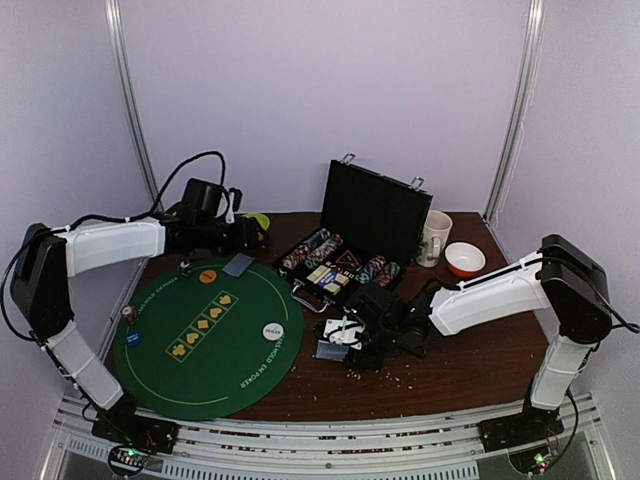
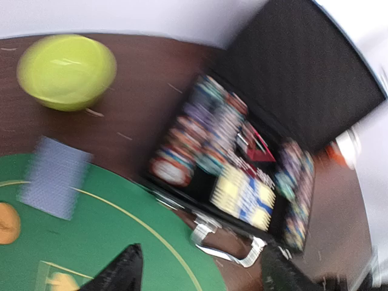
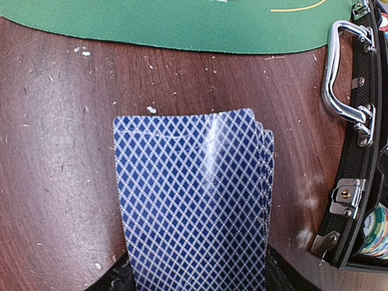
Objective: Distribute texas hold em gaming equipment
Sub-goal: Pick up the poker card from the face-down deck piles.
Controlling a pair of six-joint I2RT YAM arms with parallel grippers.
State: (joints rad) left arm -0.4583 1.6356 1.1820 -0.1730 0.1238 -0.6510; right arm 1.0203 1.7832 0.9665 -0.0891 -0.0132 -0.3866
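Top view: left gripper (image 1: 243, 232) is reached out far, just short of the lime bowl (image 1: 258, 222); can't read the jaw gap from up here. A single card (image 1: 238, 264) lies back-up on the green mat (image 1: 200, 370), just on the near side of those jaws. An orange chip (image 1: 207, 276) sits beside it, and the white dealer disc (image 1: 272, 330) is well off toward the right arm. Right gripper (image 1: 345, 335) is low over the wood table (image 1: 450, 370), in front of the open case (image 1: 350, 250), w/ a stack of cards (image 1: 330, 350) at its tips. Left wrist cam, blurry: both fingers (image 2: 118, 273) are spread wide, nothing between them. The single card is ahead-left of them, the bowl beyond it, the case w/ rows of chips (image 2: 206, 133) ahead-right. Right wrist cam: jaws are pinching the stack's near end. Cards are slightly fanned, blue-diamond backs showing, the rest sticking out fwd over bare wood. The mat edge is farther ahead, and the case handle (image 3: 339, 66) is off to the jaws' right.
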